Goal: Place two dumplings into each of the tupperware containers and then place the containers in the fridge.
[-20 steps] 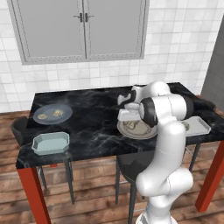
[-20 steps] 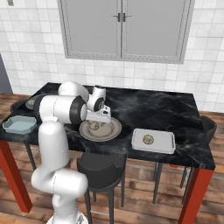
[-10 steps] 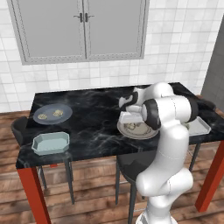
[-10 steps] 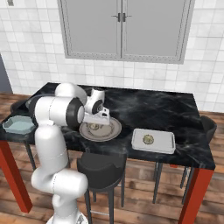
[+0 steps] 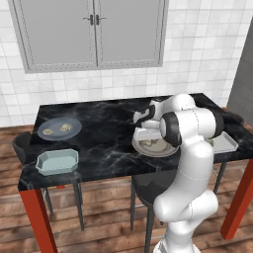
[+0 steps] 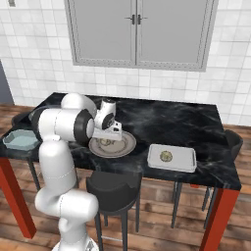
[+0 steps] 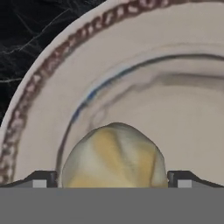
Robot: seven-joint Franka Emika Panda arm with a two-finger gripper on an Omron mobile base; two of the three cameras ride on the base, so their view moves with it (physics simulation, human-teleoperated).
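In the hand view a tan crimped dumpling [image 7: 114,155] lies on the round beige plate [image 7: 175,109], right between the tips of my open gripper [image 7: 113,181]. My gripper [image 5: 145,134] [image 6: 109,135] hangs low over that beige plate [image 5: 163,149] [image 6: 123,147] at the table's front. Two more dumplings [image 5: 48,131] lie on the blue-grey plate [image 5: 73,132] at the left. One tupperware container [image 5: 58,161] [image 6: 20,139] stands empty at the left front corner. The other container [image 6: 182,161] [image 5: 225,143] holds one dumpling [image 6: 166,156]. The grey fridge [image 5: 245,81] rises at the right.
The black marble table [image 5: 106,118] [image 6: 196,122] has red legs [image 5: 39,222] [image 6: 215,220]. Dark stools [image 5: 148,184] [image 6: 115,187] stand under its front edge. A grey two-door wall cupboard [image 5: 94,32] hangs behind on the tiled wall.
The hand has come down closer to the beige plate, its jaws staying wide. Plates, containers and dumplings have not moved.
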